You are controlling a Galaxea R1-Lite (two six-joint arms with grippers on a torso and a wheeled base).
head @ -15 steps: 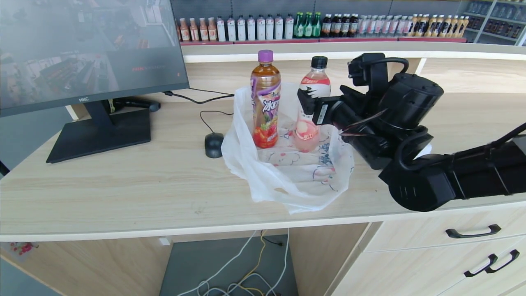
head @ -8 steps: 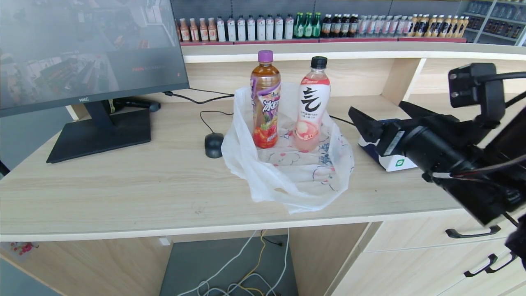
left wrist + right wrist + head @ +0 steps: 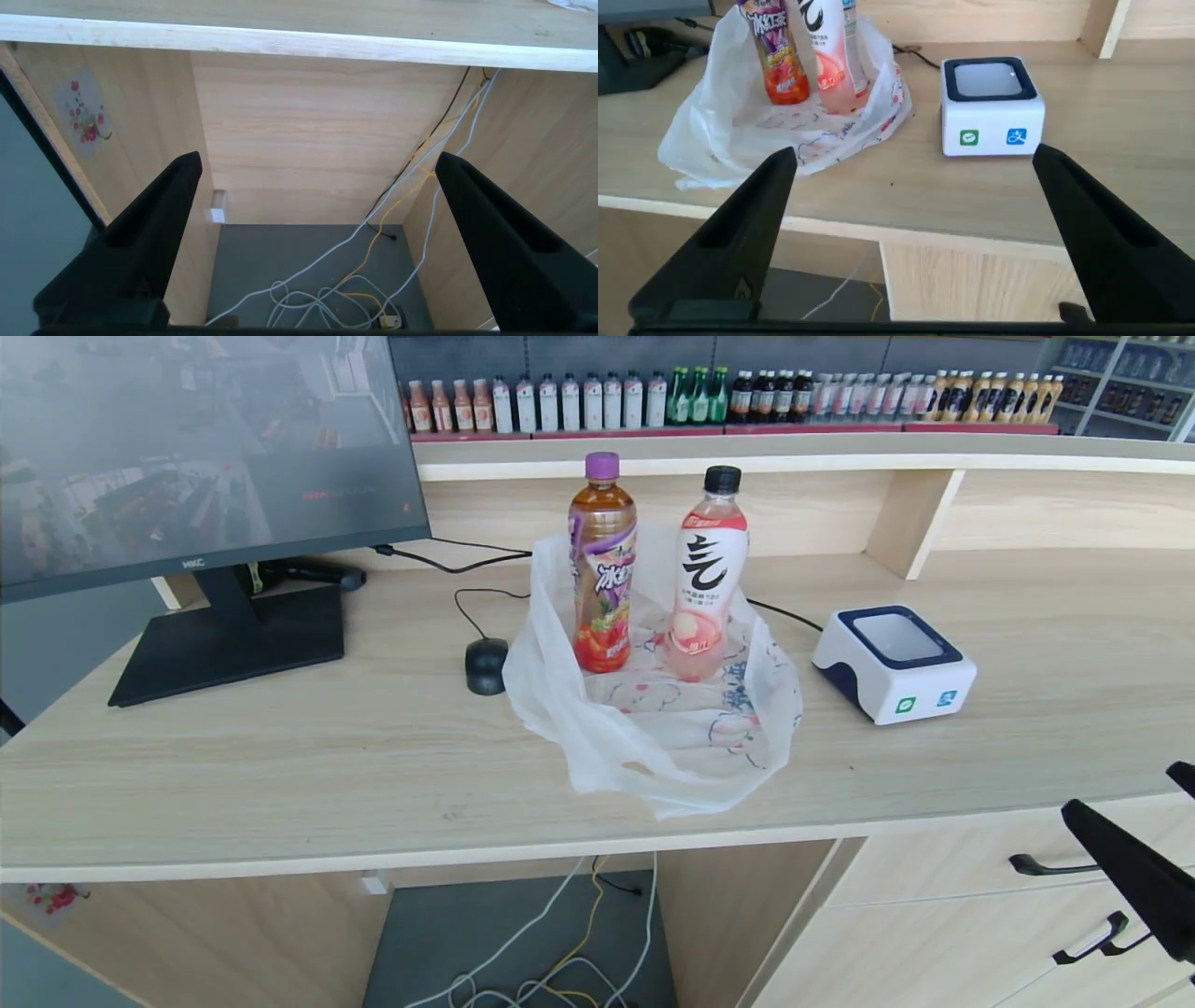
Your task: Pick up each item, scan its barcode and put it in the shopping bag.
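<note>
A purple-capped tea bottle (image 3: 603, 565) (image 3: 775, 51) and a black-capped pink bottle (image 3: 709, 574) (image 3: 836, 51) stand upright side by side in the white shopping bag (image 3: 653, 737) (image 3: 757, 131) on the counter. To their right sits the white and blue barcode scanner (image 3: 893, 663) (image 3: 992, 105). My right gripper (image 3: 1125, 789) (image 3: 912, 154) hangs open and holds nothing. It is off the counter's front edge, at the lower right, facing the bag and scanner. My left gripper (image 3: 318, 161) is open and holds nothing, low in front of the counter, facing the recess beneath it.
A monitor (image 3: 187, 457) on a black stand and a mouse (image 3: 486, 665) occupy the counter's left half. Drawers with black handles (image 3: 1046, 868) are below the right gripper. Loose cables (image 3: 355, 271) lie under the counter. A shelf of bottles (image 3: 747, 394) lines the back.
My right gripper has drawn back from the pink bottle, rightward and down past the counter's front edge, uncovering the scanner. Both bottles stay upright in the bag.
</note>
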